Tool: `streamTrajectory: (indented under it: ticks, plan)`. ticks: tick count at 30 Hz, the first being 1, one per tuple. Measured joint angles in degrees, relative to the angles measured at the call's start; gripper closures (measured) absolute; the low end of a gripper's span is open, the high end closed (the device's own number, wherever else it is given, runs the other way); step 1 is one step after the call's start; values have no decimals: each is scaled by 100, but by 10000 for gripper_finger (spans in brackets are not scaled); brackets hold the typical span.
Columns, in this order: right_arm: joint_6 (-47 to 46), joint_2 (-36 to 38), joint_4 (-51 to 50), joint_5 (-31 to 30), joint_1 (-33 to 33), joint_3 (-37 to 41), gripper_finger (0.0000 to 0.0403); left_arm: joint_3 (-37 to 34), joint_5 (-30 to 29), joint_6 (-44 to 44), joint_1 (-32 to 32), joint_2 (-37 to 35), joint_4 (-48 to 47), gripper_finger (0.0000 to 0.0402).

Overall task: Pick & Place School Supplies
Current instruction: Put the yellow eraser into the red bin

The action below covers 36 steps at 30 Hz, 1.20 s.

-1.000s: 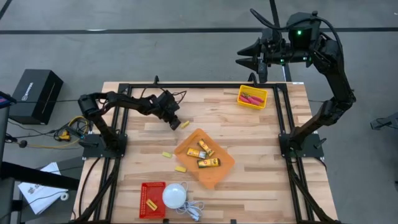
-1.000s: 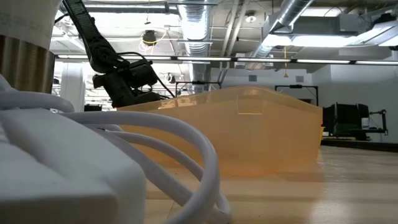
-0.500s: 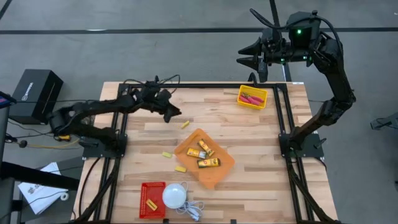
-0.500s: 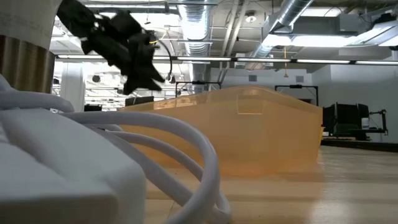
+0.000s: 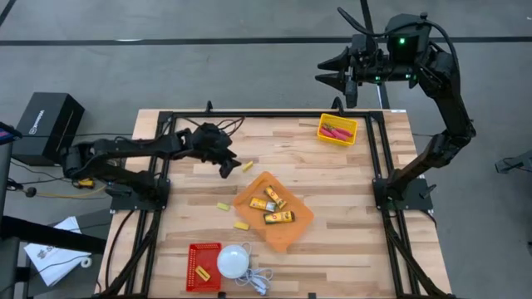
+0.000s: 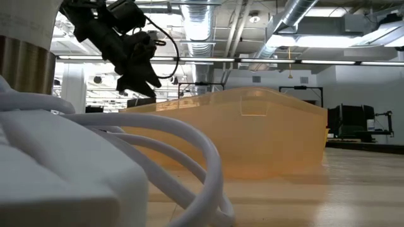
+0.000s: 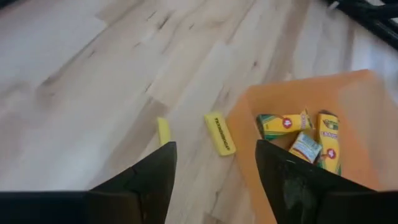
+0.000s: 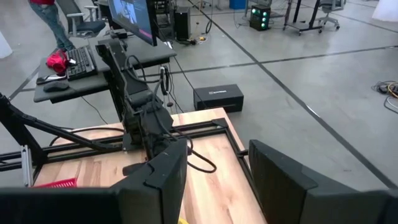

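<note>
My left gripper hovers open over the table's far left, just left of a tiny yellow block lying flat on the wood. In its wrist view the fingers frame two more yellow blocks on the table. The orange tray holds three orange-yellow packets. Red-handled scissors lie in the yellow bin at the far right. Another yellow block lies in the red bin. My right gripper waits open, high beyond the far edge.
A white dome with its cord sits at the near edge beside the red bin and fills the low view's foreground. Black frame rails run along the table's far, left and right sides. Bare wood lies right of the tray.
My left gripper has risen from the table beside the yellow block, swung a little toward the far edge and come back, while its elbow drew back to the left. Its fingers stand wider apart than before. The block has stayed where it was.
</note>
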<state>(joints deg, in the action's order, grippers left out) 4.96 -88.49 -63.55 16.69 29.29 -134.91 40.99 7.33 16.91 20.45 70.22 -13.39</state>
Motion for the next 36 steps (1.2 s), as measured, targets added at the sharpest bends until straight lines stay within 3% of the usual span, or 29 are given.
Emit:
streamTrajectory:
  ticks: [9,14,22,36]
  plan:
    - [2,0,2,0,-1,0,239,983,-559,-192,-191,817,-1014,171]
    - [7,0,2,42,-1,0,239,1440,-907,-65,-337,1370,-1094,169]
    - [157,0,-7,282,-1,0,239,1618,-899,396,-318,2032,-1426,169]
    - [166,0,2,297,-1,0,239,1652,-887,530,-269,2052,-1773,134]
